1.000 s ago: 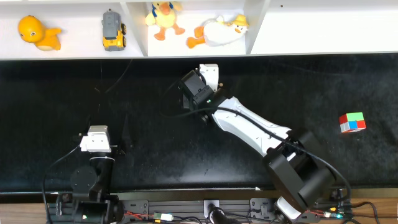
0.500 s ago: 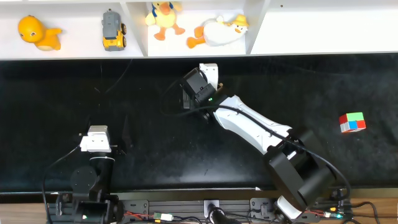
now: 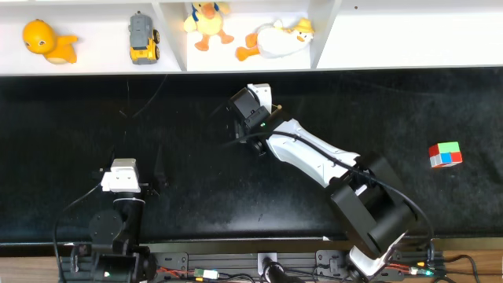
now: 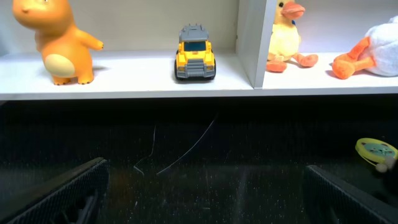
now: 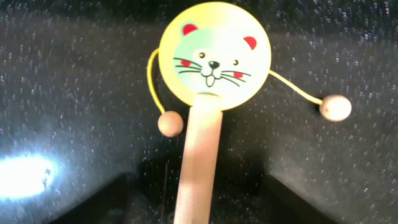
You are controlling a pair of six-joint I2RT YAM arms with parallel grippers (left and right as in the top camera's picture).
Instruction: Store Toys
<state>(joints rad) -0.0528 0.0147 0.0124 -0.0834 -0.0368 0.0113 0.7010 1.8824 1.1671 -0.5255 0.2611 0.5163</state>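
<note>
A rattle drum [image 5: 214,57] with a cat face on its yellow disc lies on the black table. Two beads hang from it on strings, and its wooden handle [image 5: 198,174] runs back between the fingers of my right gripper [image 5: 199,211]. Those fingers stand apart on either side of the handle, so the gripper is open. In the top view the right gripper [image 3: 250,104] is at the middle of the table, close to the white shelf [image 3: 251,64]. The left wrist view shows the drum [image 4: 375,149] far off to the side. My left gripper [image 4: 205,208] is open and holds nothing, raised over the table's front left [image 3: 122,176].
The shelf holds an orange figure [image 3: 47,41], a yellow truck [image 3: 144,39], a duck plush [image 3: 207,23] and a white goose plush [image 3: 277,39]; its right bay [image 3: 409,31] is bare. A coloured cube [image 3: 445,155] lies on the table at the right.
The right gripper has moved slightly down. The left arm has not moved.
</note>
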